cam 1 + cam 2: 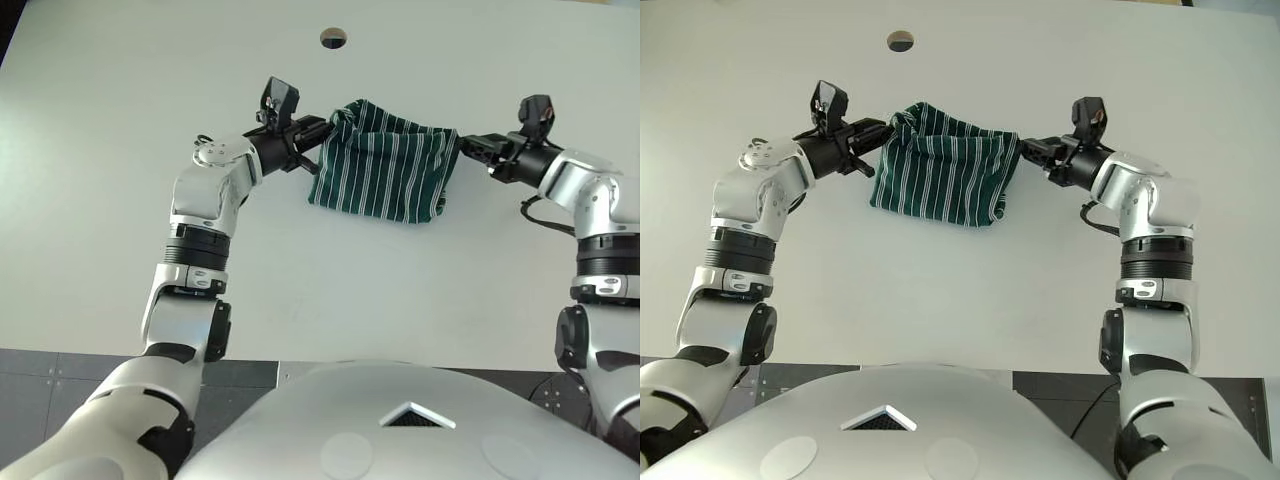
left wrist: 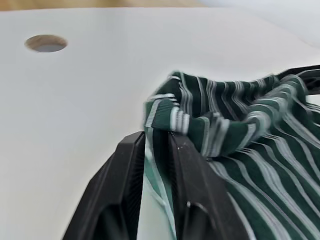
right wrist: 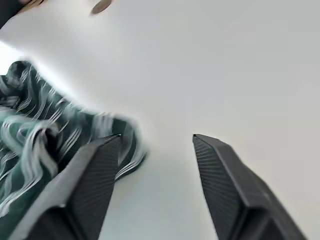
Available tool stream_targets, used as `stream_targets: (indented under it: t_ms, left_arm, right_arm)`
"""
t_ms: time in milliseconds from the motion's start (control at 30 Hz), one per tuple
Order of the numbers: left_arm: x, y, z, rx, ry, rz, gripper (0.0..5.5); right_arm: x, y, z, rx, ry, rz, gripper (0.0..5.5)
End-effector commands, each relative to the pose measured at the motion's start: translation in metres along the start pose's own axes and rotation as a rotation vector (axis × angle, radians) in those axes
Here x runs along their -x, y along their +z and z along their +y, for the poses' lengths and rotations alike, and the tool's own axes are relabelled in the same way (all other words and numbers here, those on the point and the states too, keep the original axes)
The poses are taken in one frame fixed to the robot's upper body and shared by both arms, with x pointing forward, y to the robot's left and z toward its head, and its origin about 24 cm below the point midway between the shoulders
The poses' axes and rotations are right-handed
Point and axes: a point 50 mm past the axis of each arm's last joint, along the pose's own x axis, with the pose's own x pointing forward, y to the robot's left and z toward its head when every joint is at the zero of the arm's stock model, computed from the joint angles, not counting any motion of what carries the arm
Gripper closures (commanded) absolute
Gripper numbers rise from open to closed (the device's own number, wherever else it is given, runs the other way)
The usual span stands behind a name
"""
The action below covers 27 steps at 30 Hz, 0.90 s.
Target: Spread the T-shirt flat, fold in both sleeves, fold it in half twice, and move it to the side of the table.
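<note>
The left gripper [image 2: 156, 141] had its black fingers [image 2: 117, 185] closed on a bunched edge of the shirt [image 2: 245, 155], the cloth pinched between them. The green, white-striped shirt lay rumpled on the white table [image 2: 75, 110]. A round hole [image 2: 46, 43] sat well apart.

head pair looking down, wrist cameras close, all sharing t-shirt [image 1: 385, 170]

The T-shirt [image 1: 385, 170] lies bunched mid-table [image 1: 110, 180], the one obstacle on the surface; the left gripper [image 1: 323, 128] is clamped on its far left corner and the right gripper [image 3: 156, 136], fingers apart, sits just beside its far right corner, so both arms block its sides. Room to pass lies over the flat tabletop on the shirt's near side and beyond it; a small round hole [image 1: 333, 38] lies there, well apart from the cloth.
</note>
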Motion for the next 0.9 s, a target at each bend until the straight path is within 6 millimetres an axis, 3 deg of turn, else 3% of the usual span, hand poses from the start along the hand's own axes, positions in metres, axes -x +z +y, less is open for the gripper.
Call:
stream_targets:
  t_ms: [33, 133, 200, 333, 400, 600, 900]
  left_arm:
    - [0.003, 0.012, 0.010, -0.019, 0.061, -0.051, 4.65]
    - [0.010, 0.018, 0.015, -0.029, 0.084, -0.113, 4.65]
    - [0.015, 0.023, 0.014, -0.073, 0.079, -0.171, 4.65]
    - [0.028, 0.030, 0.007, -0.142, 0.062, -0.280, 5.12]
    - [0.031, 0.031, 0.005, -0.149, 0.071, -0.307, 5.36]
    - [0.049, 0.042, 0.007, -0.231, 0.266, -0.453, 5.36]
    - [0.055, 0.043, -0.006, -0.276, 0.321, -0.524, 5.36]
  right_arm:
    - [0.005, 0.019, -0.006, 0.093, -0.107, -0.108, 2.22]
    - [0.011, 0.038, 0.010, 0.318, -0.131, -0.267, 1.65]
    - [0.014, 0.041, 0.039, 0.503, -0.047, -0.348, 1.65]
    - [0.006, 0.019, 0.102, 0.938, 0.087, -0.411, 1.62]
    - [-0.005, 0.000, 0.118, 1.085, 0.127, -0.379, 1.62]
    - [-0.044, -0.038, 0.133, 1.312, 0.093, -0.265, 1.62]
    - [-0.052, -0.050, 0.144, 1.550, 0.025, -0.342, 1.62]
